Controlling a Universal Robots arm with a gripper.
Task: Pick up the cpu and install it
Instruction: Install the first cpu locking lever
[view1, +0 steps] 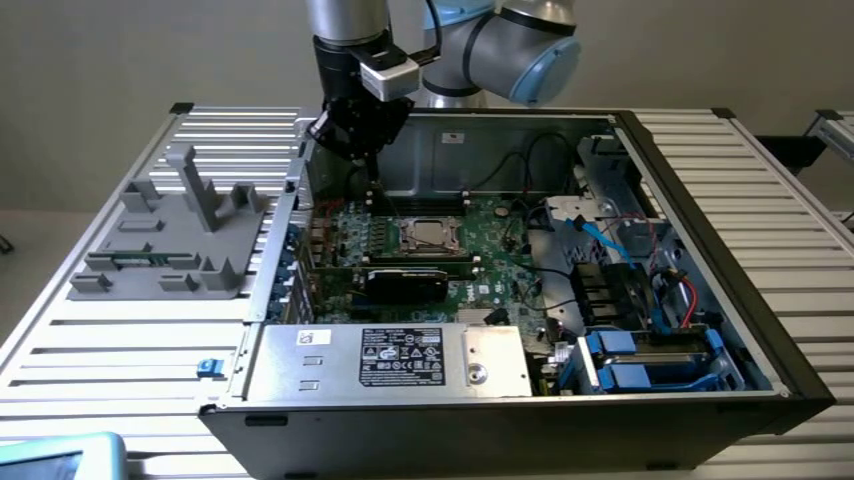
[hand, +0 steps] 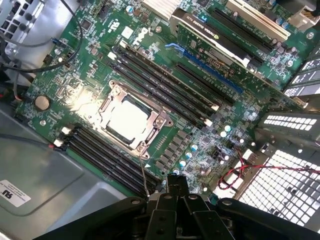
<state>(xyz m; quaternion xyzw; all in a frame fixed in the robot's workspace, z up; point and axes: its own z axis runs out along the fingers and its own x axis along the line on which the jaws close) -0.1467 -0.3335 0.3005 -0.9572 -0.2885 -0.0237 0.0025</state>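
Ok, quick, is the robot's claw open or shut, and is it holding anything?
Gripper: jaws shut, holding nothing that can be seen. The cpu lies in the socket below it.

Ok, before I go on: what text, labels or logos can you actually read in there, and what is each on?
"NVIDIA", faint, on the graphics card.
White sticker on the grey metal panel: two large letters and fine print, too blurred to read.
Black label on the power supply box: print too small to read.
Motherboard markings: too small to read.
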